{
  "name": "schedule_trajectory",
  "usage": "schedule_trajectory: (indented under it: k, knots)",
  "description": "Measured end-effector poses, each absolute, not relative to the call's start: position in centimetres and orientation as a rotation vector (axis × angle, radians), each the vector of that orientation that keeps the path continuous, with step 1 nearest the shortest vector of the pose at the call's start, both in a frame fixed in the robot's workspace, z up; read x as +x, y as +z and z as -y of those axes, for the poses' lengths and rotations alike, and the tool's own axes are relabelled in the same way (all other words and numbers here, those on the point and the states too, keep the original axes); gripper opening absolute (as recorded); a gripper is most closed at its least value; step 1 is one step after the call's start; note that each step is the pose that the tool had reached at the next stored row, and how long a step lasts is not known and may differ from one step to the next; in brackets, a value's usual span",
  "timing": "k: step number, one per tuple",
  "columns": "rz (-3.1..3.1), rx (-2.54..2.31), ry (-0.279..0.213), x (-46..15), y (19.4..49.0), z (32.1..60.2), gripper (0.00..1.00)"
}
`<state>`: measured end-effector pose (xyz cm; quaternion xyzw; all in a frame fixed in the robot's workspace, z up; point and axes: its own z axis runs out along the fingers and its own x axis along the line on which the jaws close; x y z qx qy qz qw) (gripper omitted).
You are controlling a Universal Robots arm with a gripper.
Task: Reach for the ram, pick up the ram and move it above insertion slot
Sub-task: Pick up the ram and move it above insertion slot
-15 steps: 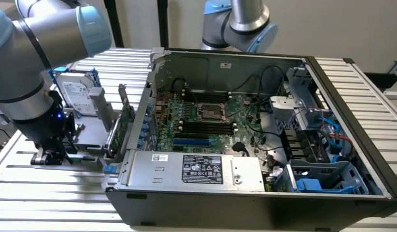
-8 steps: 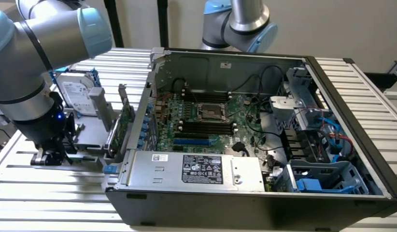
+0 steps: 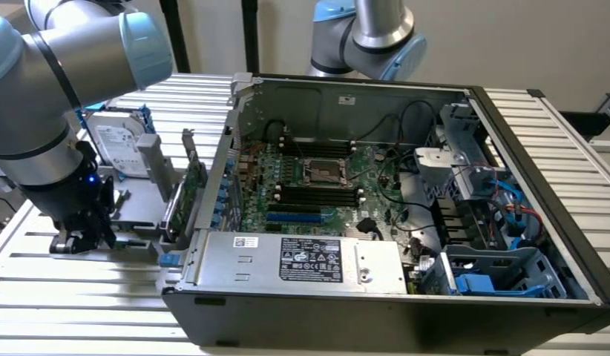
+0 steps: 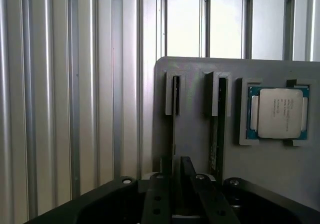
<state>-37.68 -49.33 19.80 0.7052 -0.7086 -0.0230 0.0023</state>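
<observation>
The ram [image 4: 175, 96] — a thin, long memory stick, seen edge-on in the wrist view as a narrow dark strip — stands on its edge in a groove of a flat grey plastic holder block [image 4: 195, 134]. The black claw [image 4: 176, 170] sits right at the near end of that strip, in line with it; whether it is clamped on the stick or a little apart I cannot tell. A second thin stick [image 4: 219, 109] stands in the neighbouring groove just beside the first. Past it a square silver-capped processor chip [image 4: 279, 113] lies in a recess of the same block. The block rests on the ribbed aluminium worktop [image 4: 75, 94]. In the exterior view the claw [image 3: 82, 239] hangs low from the grey and pale-blue robot arm [image 3: 47, 89] at the exterior view's left, with an upright green expansion card with a metal bracket [image 3: 193, 185] near it and a silver hard drive [image 3: 122, 148] behind. The long, narrow black plastic insertion slot [image 3: 315, 195] — one of several parallel ones — lies on the green motherboard [image 3: 369, 159] inside the open black computer case [image 3: 384, 319], well apart from the claw. A shorter blue slot [image 3: 295, 219] lies just beside those sockets. A second grey and pale-blue arm [image 3: 369, 37] stands behind the case.
</observation>
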Motion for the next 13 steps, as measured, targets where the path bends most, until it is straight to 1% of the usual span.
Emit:
schedule_trajectory:
  k: [1,3,4,13]
  knots:
    - [2.223,2.212,-0.072,-37.68,19.80,49.33,0.16]
    - [2.223,2.212,-0.072,-37.68,19.80,49.33,0.16]
    - [2.223,2.212,-0.072,-37.68,19.80,49.33,0.13]
    - [2.224,2.212,-0.072,-37.68,19.85,49.33,0.13]
